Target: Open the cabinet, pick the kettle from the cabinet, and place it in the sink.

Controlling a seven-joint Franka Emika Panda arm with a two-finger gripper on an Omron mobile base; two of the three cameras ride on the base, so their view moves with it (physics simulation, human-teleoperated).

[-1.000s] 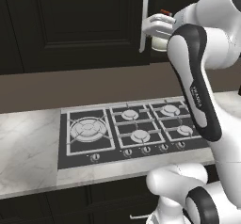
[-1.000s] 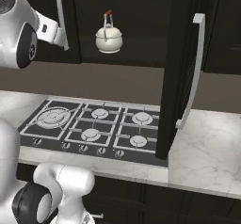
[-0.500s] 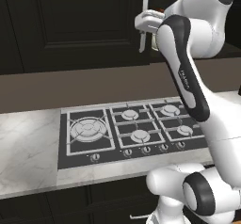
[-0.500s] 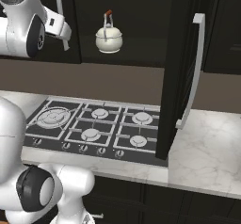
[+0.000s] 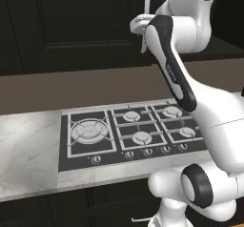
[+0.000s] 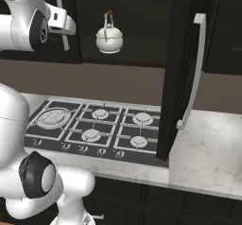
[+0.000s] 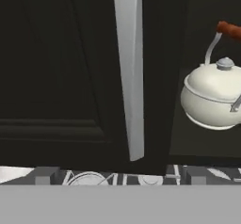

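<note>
Cabinet: tall black-brown cabinet with raised-panel doors (image 6: 184,68); its right door stands swung out edge-on toward the cameras in the right base view, carrying a long vertical silver bar handle (image 6: 196,68).
Left door: closed; its silver bar handle (image 7: 129,68) runs down the middle of the hand view, and the arm's upper end sits just beside it in the left base view.
Kettle: small squat cream-white round kettle with a wire handle topped by a reddish-brown wooden bar (image 6: 109,37); upright inside the open cabinet compartment, above the hob. In the hand view it lies at the right edge, to the right of the left door's handle.
Claw: two-finger gripper (image 6: 64,23) raised high at the left door, just beside that handle and left of the kettle; jaws spread fully apart, nothing between them.
Hob: black gas hob with silver burners (image 5: 133,130), set into the white marble counter (image 6: 208,148) below the cabinet.
Arm: white arm with dark joints (image 5: 174,73), reaching up from the base to cabinet height.
</note>
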